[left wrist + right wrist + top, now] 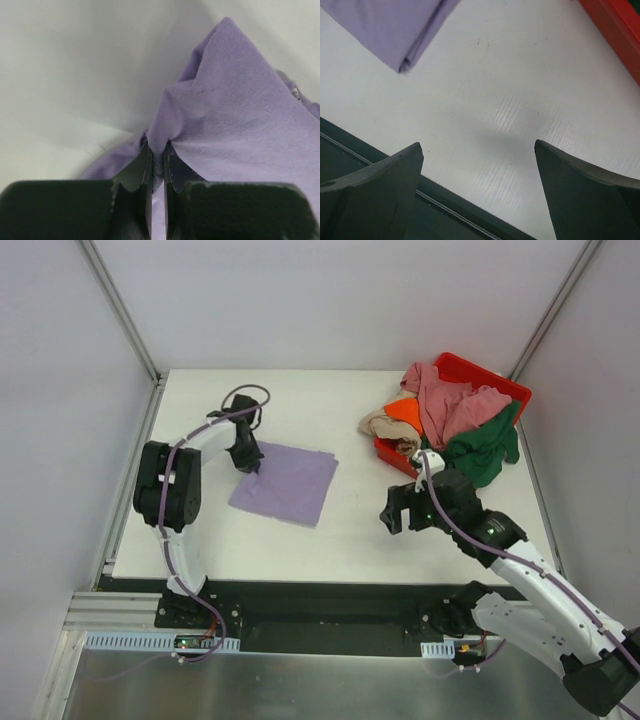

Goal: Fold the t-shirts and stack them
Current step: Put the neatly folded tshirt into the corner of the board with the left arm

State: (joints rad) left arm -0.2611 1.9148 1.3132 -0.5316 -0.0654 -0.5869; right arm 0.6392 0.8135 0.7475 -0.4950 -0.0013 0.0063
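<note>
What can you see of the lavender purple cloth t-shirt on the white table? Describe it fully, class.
The lavender purple cloth t-shirt is soft, finely knitted fabric, folded into a rough rectangle with layered edges. It lies flat on the white table, left of centre, apart from the red plastic bin. The black left gripper is shut on the middle of its left edge, where the cloth bunches up into a small peak.
</note>
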